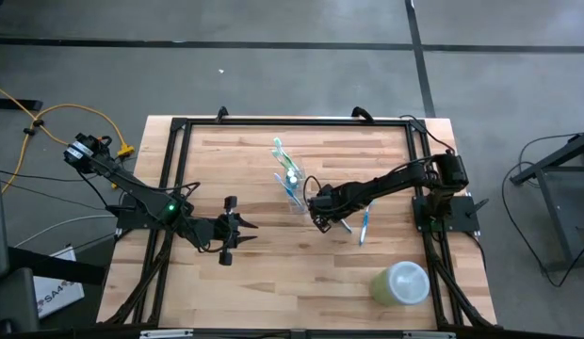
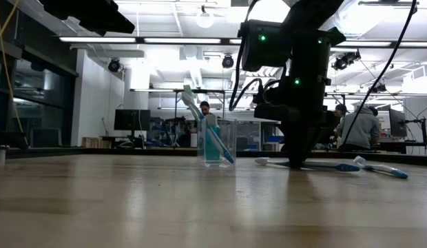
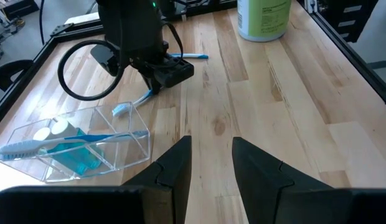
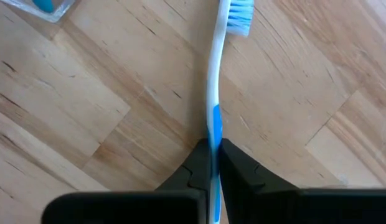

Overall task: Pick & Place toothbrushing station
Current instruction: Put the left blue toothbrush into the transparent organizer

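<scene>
While right gripper [image 4: 213,163] fingers clamped on blue-white toothbrush [image 4: 216,74]: lift level toward clear cup [image 1: 294,193] (left gripper [image 3: 211,163] fingers apart, idle).

**Counting the Things on the Desk**

There is one desk [image 1: 273,273] made of wood. Two dark robot arms reach over it, and each arm has one hand: a left hand [image 1: 243,231] and a right hand [image 1: 319,219]. One clear plastic cup [image 2: 217,143] stands on the desk. At least two toothbrushes sit in the cup; the exact count is hard to tell. Two more toothbrushes [image 2: 317,164] lie flat on the wood. One pale green round container [image 1: 401,283] stands near a corner. Some people show in the room behind the desk.
</scene>
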Motion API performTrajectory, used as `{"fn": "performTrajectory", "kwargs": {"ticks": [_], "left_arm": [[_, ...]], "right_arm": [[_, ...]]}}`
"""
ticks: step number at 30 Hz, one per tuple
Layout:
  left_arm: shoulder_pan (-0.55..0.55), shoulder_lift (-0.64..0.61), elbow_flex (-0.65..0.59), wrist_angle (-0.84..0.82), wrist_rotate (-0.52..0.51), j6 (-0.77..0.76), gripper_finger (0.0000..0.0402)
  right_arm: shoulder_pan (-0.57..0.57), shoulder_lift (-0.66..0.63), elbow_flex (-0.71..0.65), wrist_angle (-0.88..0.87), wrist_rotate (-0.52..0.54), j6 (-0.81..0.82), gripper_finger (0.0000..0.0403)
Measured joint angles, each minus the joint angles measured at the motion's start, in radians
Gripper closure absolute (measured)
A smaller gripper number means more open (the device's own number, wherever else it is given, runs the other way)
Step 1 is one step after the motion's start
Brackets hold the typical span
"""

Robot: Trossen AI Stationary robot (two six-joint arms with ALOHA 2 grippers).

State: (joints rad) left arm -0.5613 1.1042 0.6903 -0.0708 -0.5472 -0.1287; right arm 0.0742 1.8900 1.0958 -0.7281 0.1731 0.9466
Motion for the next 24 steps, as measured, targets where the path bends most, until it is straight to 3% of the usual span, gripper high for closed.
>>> {"fn": "performTrajectory", "kwargs": {"ticks": [9, 24], "left_arm": [[0.000, 0.000, 0.000, 0.000, 0.000, 0.000, 0.0291], [0.000, 0.000, 0.000, 0.000, 0.000, -0.003, 0.0291]], "right_arm": [[0.000, -0.036, -0.005, 0.002, 0.092, 0.003, 0.0395], [0.029, -0.176, -0.003, 0.000, 0.336, -0.005, 0.0396]]}}
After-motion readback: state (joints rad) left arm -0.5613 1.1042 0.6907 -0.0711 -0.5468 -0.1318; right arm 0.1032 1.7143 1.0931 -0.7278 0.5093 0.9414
